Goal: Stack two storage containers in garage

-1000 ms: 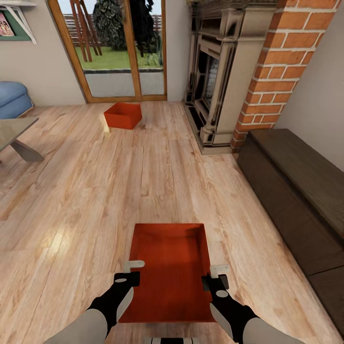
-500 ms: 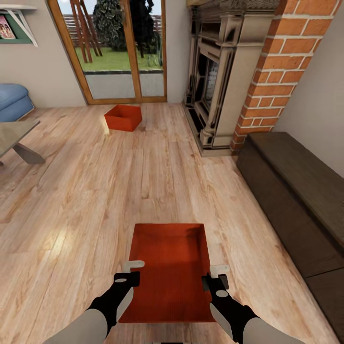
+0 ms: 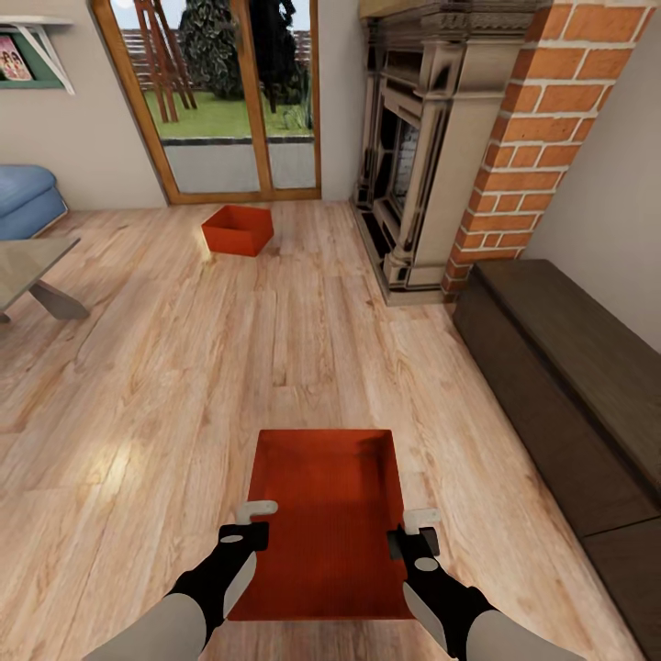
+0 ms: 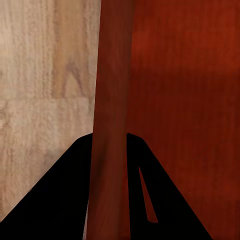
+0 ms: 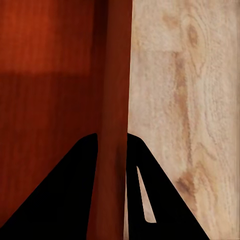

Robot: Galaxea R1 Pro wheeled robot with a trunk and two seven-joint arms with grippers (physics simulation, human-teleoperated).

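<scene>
— Holding the near storage container [image 3: 326, 519] with both arms now, yes? Where exactly does it sit for you?

— It is at the lower middle of the head view, above the wood-plank floor [image 3: 138, 386]. Its long axis runs away from me, up the frame. The left claw [image 3: 250, 520] is clenched on the left long wall, and the right claw [image 3: 415, 532] is clenched on the right long wall. At each wrist I see the red wall passing between the two fingers, one finger inside and one outside.

— And the second container?

— The far storage container [image 3: 238, 229] lies on the floor at the upper left of the frame, before the glass doors [image 3: 225, 96], well apart from both claws. The brick chimney [image 3: 542, 128] stands at the upper right.

— So which way must the carried one go?

— I judge it must leave this room toward the garage, with both grips kept level, because the load hangs between two arms.
</scene>
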